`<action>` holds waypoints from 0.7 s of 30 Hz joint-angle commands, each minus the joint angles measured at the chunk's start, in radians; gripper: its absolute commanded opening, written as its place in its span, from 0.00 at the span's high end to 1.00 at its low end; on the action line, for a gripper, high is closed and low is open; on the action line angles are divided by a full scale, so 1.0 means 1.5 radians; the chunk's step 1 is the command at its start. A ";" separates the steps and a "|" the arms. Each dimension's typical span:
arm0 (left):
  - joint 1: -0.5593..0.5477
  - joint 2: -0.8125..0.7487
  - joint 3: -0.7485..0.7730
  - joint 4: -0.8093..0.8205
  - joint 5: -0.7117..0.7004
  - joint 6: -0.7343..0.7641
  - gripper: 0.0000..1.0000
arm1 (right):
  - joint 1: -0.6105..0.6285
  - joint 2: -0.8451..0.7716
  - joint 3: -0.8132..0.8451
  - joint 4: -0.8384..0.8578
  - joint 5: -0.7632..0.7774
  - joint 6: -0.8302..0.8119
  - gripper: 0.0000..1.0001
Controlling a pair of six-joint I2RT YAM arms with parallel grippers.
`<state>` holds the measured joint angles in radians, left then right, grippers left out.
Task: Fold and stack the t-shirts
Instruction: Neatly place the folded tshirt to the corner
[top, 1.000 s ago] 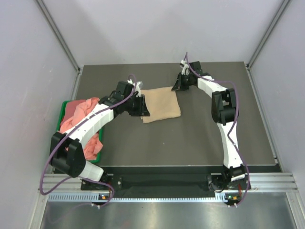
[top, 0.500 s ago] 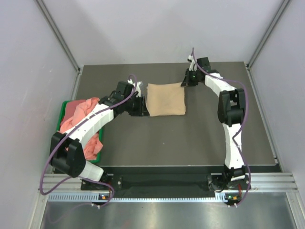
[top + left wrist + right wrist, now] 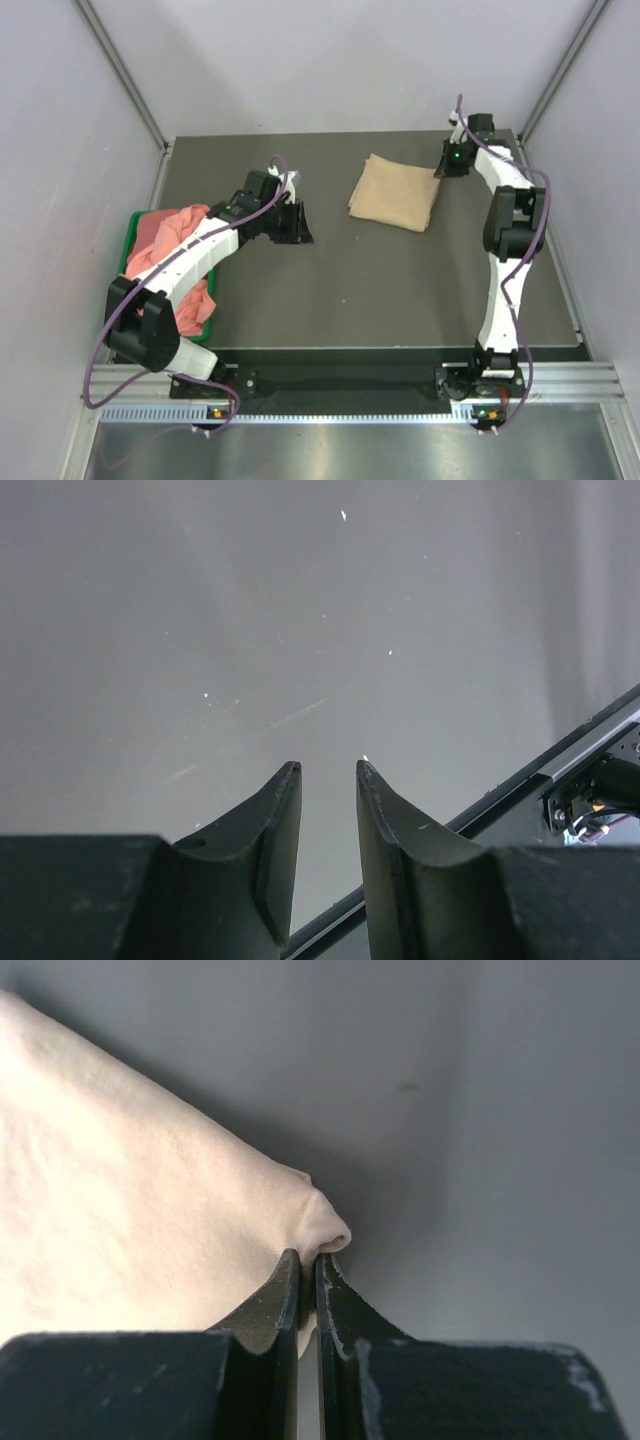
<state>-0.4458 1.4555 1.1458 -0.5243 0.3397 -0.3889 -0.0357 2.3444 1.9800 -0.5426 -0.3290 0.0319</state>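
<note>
Overhead, tan t-shirt (image 3: 393, 193): it is lying folded into a rough square on the far right part of the bench (image 3: 400, 290), turned at a slant.
Overhead, right pincer (image 3: 443, 172): I am reaching it out to the far right of the bench, where it is meeting the shirt's far right corner.
Overhead, left pincer (image 3: 300, 222): I am holding it over bare bench left of centre, well apart from the tan t-shirt.
Overhead, pink t-shirts (image 3: 165, 235): they are sitting heaped in the green bin (image 3: 133, 222) at the bench's left edge, partly hidden under my left arm.
Left wrist, pincer state: my fingers (image 3: 275, 820) are standing spread with a gap between them, gripping nothing. Plain grey bench is showing beyond the tips.
Right wrist, pincer state: my fingers are pressing together on a small puckered corner of the tan t-shirt, which is poking out just past the tips.
Right wrist, cloth: the rest of the shirt is spreading away to the left, smooth and pale, with bare bench showing on the right.
</note>
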 commanded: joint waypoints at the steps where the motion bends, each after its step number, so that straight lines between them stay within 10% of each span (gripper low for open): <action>1: 0.002 -0.018 -0.003 0.001 0.002 0.016 0.66 | -0.037 -0.011 0.087 -0.031 0.056 -0.050 1.00; 21: 0.002 0.022 0.007 -0.011 0.007 0.025 0.66 | -0.117 0.127 0.278 0.117 0.240 -0.196 1.00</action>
<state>-0.4458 1.4689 1.1461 -0.5316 0.3431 -0.3710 -0.1928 2.5244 2.3268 -0.5056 -0.0357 -0.2047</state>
